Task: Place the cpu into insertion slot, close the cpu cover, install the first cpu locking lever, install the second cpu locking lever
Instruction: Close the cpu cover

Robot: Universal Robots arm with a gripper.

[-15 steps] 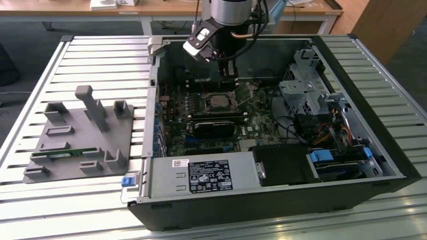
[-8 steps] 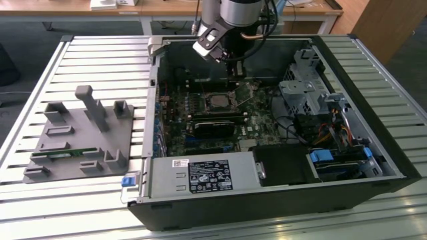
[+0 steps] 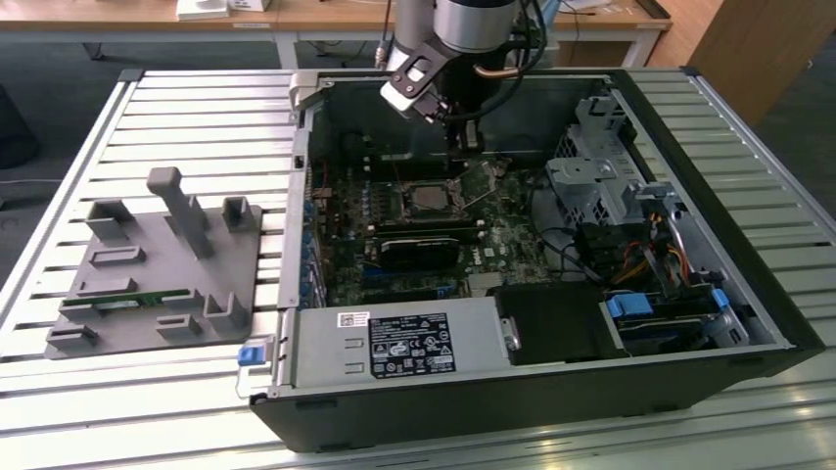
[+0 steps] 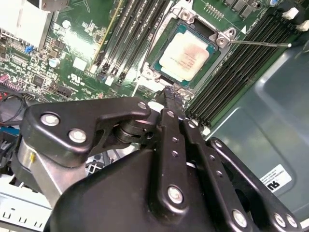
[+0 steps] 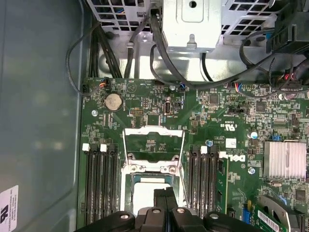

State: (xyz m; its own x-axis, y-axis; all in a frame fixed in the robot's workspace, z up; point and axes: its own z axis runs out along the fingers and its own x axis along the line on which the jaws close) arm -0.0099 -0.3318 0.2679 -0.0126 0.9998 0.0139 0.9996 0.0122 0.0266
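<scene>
1. Reaching down into the open computer case (image 3: 523, 416) in the exterior view, the arm holds its pincer (image 3: 461, 155) low over the motherboard. The cpu (image 3: 429, 201) lies in its socket near the pincer's tip, apart from it. A grey fixture block (image 3: 183, 284) sits on the slatted counter (image 3: 196, 117) outside the case, well away from the pincer.

2. In the second wrist view the pincer (image 4: 173, 96) has its fingers pressed together, and nothing is visible between them. Its tip is at the near edge of the socket. The cpu (image 4: 187, 57) sits flat in the socket just beyond the tip, its metal top uncovered. A locking lever (image 4: 260, 43) sticks out from a socket corner across the memory slots (image 4: 231, 72) beside the pincer.

3. In the first wrist view the pincer (image 5: 164, 200) again shows closed fingers, which partly hide the cpu (image 5: 142, 193) just past them. The cpu cover (image 5: 153, 131) is swung open on the far side of the cpu from the pincer, with green board showing through its open centre. A locking lever (image 5: 125, 147) runs along one side of the cpu. A coin cell (image 5: 113, 102) lies farther beyond the cover.
</scene>
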